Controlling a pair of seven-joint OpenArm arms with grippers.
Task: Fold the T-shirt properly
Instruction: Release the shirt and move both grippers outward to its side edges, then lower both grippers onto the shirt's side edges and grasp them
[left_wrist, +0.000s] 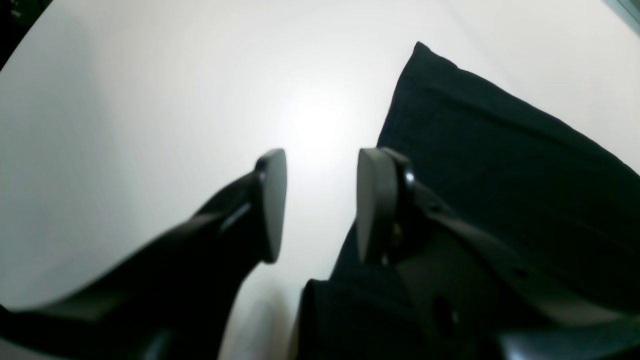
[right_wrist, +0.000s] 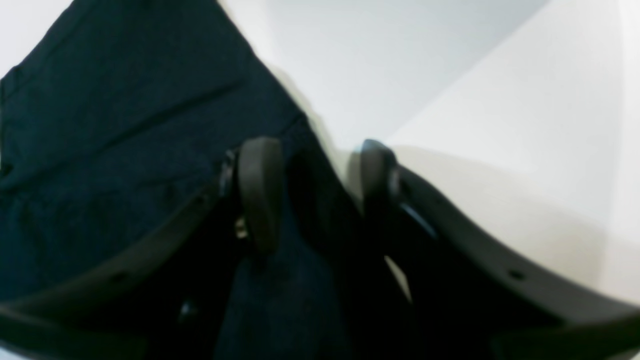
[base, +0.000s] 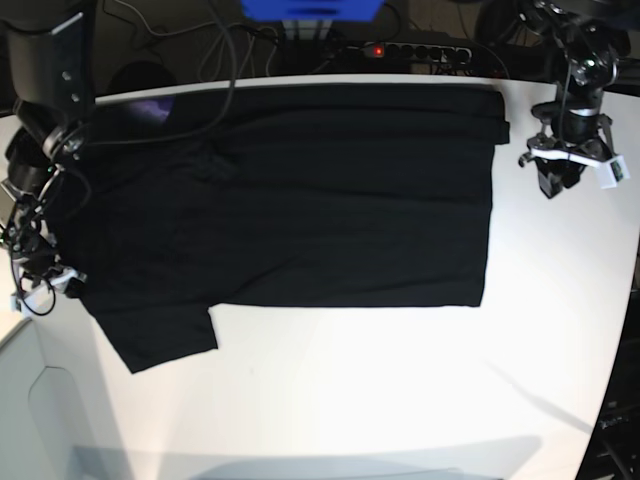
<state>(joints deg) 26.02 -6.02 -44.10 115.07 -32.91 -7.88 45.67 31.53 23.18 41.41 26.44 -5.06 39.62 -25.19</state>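
The black T-shirt lies spread flat on the white table, plain side up, one sleeve pointing toward the near left. My left gripper hovers just beyond the shirt's right edge. In the left wrist view it is open with bare table between its fingers, and the T-shirt lies under the right finger. My right gripper is at the shirt's left edge. In the right wrist view it stands open astride the T-shirt edge, not pinching it.
A power strip with a red light, a blue object and cables lie behind the table's far edge. A small purple patch shows at the shirt's far left corner. The table's rounded edge runs close along the left and right.
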